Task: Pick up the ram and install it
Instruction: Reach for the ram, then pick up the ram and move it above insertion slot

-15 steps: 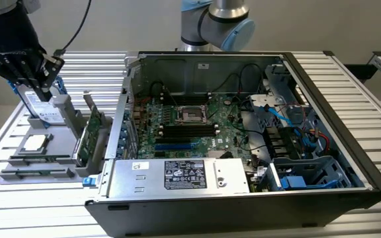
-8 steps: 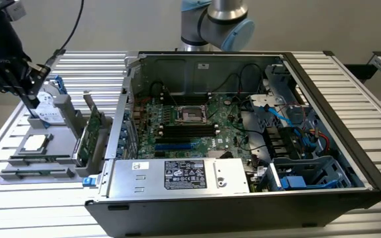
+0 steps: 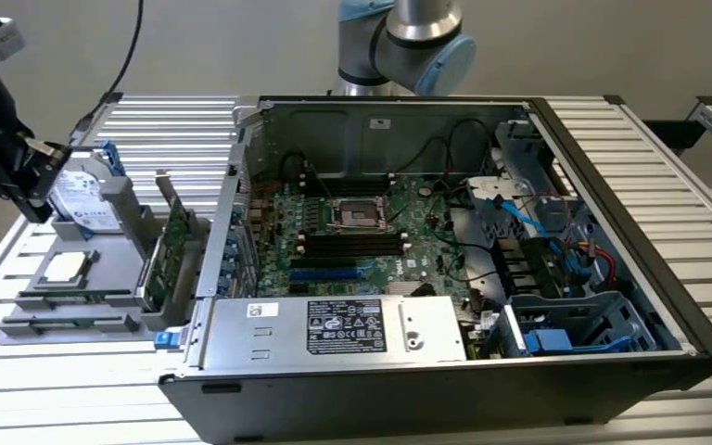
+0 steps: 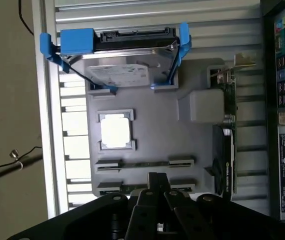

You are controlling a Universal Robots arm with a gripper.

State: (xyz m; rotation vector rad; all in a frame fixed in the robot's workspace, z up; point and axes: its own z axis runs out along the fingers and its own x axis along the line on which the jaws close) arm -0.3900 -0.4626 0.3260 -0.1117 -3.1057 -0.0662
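- Tool [image 4: 157, 176] of black metal links, on the wrist of the arm: its two fingers are pressed together and grip nothing.
- In the exterior view it hangs at that view's left, above the grey holder and clear of it.
- Long, narrow green ram stick [image 4: 132, 189]: it stands on edge between two grey end brackets of the flat grey plastic holder tray [image 4: 152, 115]. The tool's fingertips cross over its middle in the wrist view.
- Just beyond it, a parallel pair of brackets holds what looks like a second thin stick [image 4: 145, 164]. It is seen edge-on, so I cannot be sure.
- Past that, a square silver processor chip [image 4: 116, 131] lies flat in its own raised frame on the tray.
- Further along the tray, a silver hard drive [image 4: 120, 75] with bright blue plastic rails leans tilted at the tray's end.
- On the tray, at its case-side edge, a wide green expansion card with a metal bracket [image 4: 226, 150] stands upright on edge.
- All of this rests on the ribbed silver aluminium counter [image 3: 653, 167].
- Beyond the card, the large black computer case [image 3: 653, 269] lies open on the counter. Inside it, a green motherboard [image 3: 387, 218] shows a row of long black slots [image 3: 353, 246].
- Farthest back, the grey and blue robot arm [image 3: 406, 37] rises behind the case.
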